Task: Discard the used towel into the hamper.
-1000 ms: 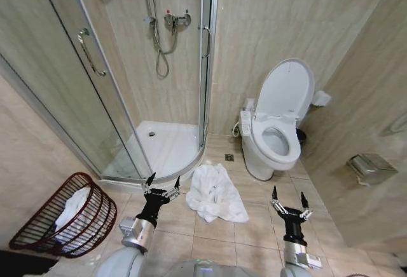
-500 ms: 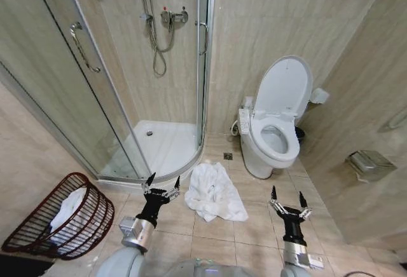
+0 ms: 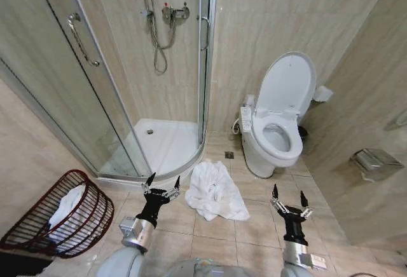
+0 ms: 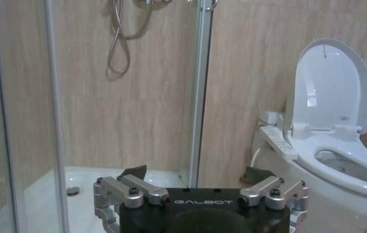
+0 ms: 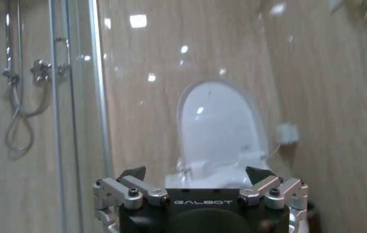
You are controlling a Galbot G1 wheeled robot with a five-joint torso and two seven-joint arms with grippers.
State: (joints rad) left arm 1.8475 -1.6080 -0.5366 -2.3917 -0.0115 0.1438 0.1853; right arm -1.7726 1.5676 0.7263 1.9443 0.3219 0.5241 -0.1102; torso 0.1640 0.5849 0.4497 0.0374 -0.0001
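Head view — towel (image 3: 217, 191) between shower (image 3: 166, 147), toilet (image 3: 277, 134)

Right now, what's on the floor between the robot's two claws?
In the head view, the crumpled white towel lies on the tiles between the left claw and the right claw, nearer the left.

Camera shift only: the head view has swung slightly, so the hamper (image 3: 56, 215) sits nearer the 8 o'clock edge and the toilet (image 3: 280, 119) higher toward 2 o'clock than before.
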